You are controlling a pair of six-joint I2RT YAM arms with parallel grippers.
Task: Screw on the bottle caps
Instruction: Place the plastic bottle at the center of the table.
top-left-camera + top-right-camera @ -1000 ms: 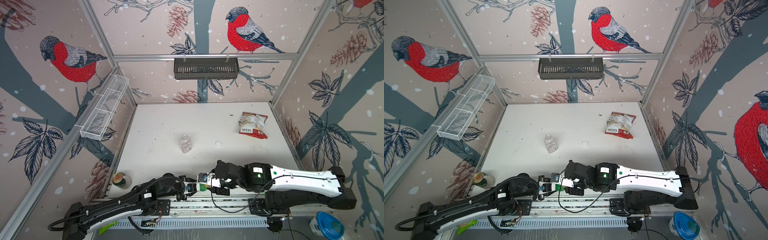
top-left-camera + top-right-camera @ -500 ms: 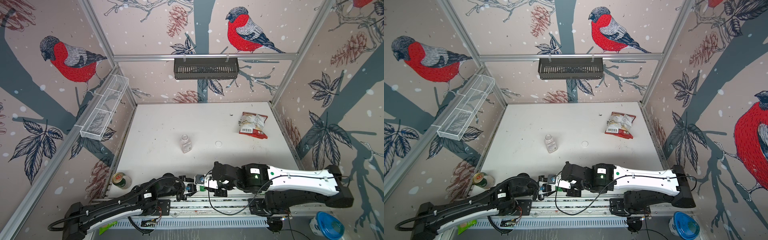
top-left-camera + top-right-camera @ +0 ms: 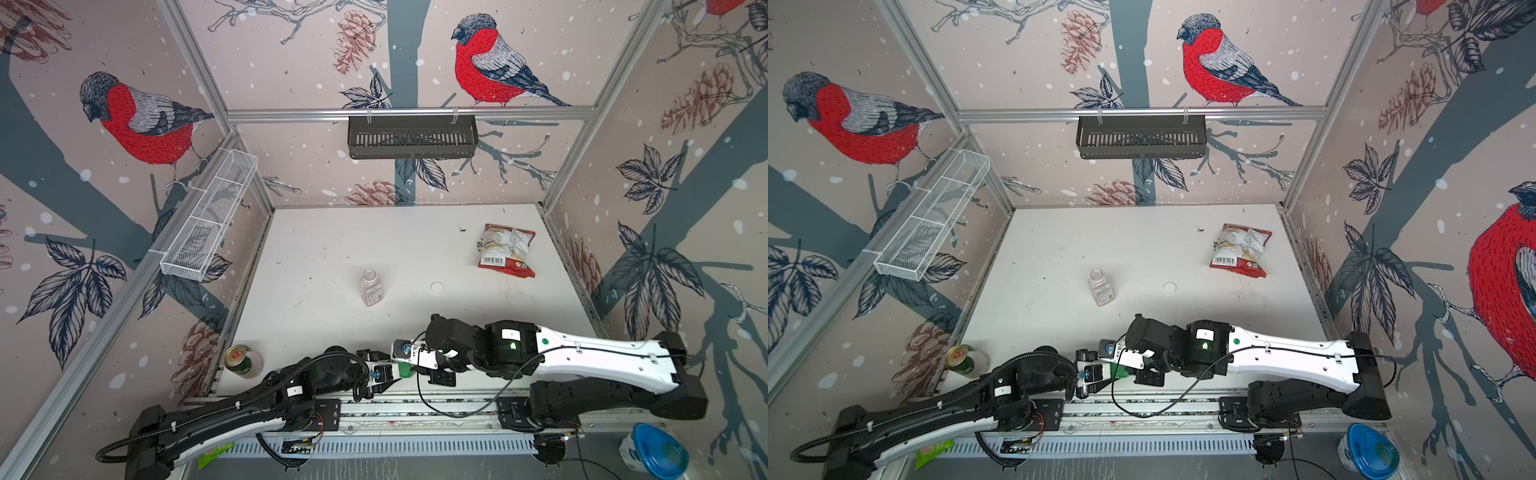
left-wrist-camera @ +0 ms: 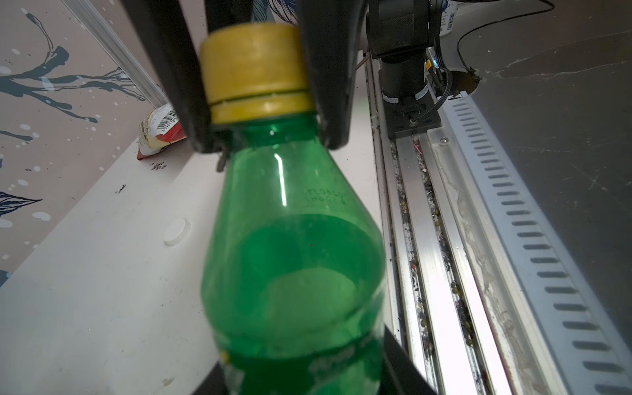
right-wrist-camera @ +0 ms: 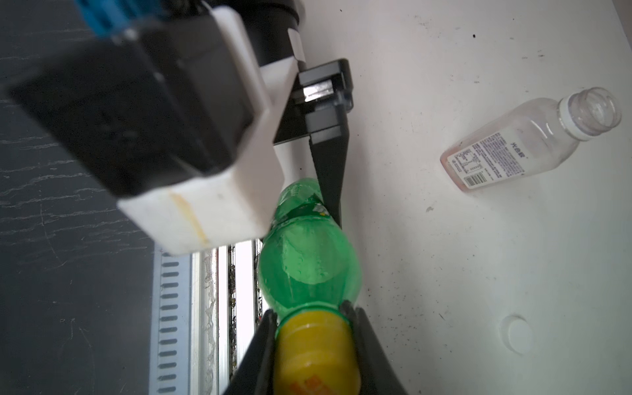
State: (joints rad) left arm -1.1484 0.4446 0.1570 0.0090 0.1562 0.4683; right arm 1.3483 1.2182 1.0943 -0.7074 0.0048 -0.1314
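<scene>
Two grippers meet on one green bottle at the front edge of the table. The right gripper has both black fingers pressed against the sides of the yellow cap, which sits on the bottle's neck. The left gripper straddles the bottle's labelled lower body. Its jaws stand close beside the plastic, but I cannot tell whether they press it.

An embossed code on the bottle's shoulder is too faint to read, and the label's lettering is blurred. Out past both grippers, well apart from them, are the uncapped clear bottle and the white cap. The bottle's white label carries a barcode and Chinese print. Farther off lies a red snack packet, barcode showing.
</scene>
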